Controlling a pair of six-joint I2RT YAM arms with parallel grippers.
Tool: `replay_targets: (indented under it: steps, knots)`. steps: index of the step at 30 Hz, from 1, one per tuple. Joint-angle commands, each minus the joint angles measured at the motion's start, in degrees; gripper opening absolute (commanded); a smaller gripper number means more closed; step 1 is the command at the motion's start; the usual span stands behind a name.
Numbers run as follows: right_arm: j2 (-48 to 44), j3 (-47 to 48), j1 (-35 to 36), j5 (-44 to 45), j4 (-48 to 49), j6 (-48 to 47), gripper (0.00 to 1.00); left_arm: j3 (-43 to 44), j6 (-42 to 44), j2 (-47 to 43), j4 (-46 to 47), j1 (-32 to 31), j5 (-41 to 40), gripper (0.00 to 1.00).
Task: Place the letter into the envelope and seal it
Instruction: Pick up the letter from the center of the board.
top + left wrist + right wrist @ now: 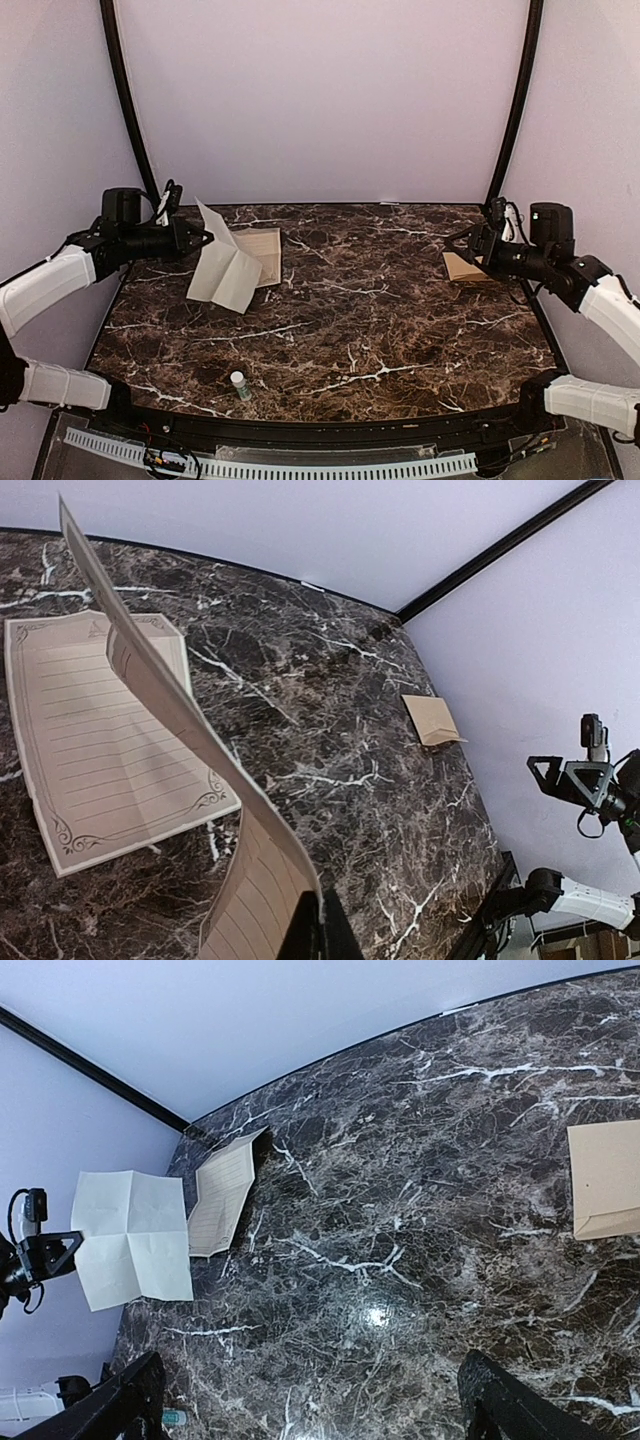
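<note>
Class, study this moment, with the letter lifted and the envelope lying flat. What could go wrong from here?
1. The left fingers pinch the letter by one edge only, so the hanging, curling sheet could slip or crumple.
2. The letter is unfolded and looks wider than the envelope, so it may not fit as it is.
3. The envelope lies unheld, with the right fingers open well above the table, so it could slide during insertion.

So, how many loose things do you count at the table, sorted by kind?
sheets of paper: 2, the white creased sheet and the cream bordered page
envelope: 1
small bottle: 1
total: 4
</note>
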Motion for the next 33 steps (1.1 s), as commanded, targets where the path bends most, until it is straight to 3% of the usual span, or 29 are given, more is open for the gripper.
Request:
replay_targets:
  steps: [1, 12, 22, 33]
  knots:
    - [-2.3, 3.0, 3.1, 2.4, 0.3, 2.3, 0.99, 4.9, -2.1, -4.3, -4.9, -4.3, -1.4, 0.0]
    - [-0.9, 2.3, 16.9, 5.5, 9.2, 10.6, 0.99, 11.9, -10.3, -5.5, -1.8, -18.8, -1.7, 0.0]
    - [2.4, -4.2, 31.3, 0.8, 34.5, 20.3, 0.99, 17.5, -14.2, -2.3, 9.7, -37.5, -5.1, 0.0]
    - [2.7, -5.0, 38.2, -1.2, 42.8, 19.6, 0.99, 19.7, -15.9, -0.5, 13.3, -42.4, -3.9, 0.0]
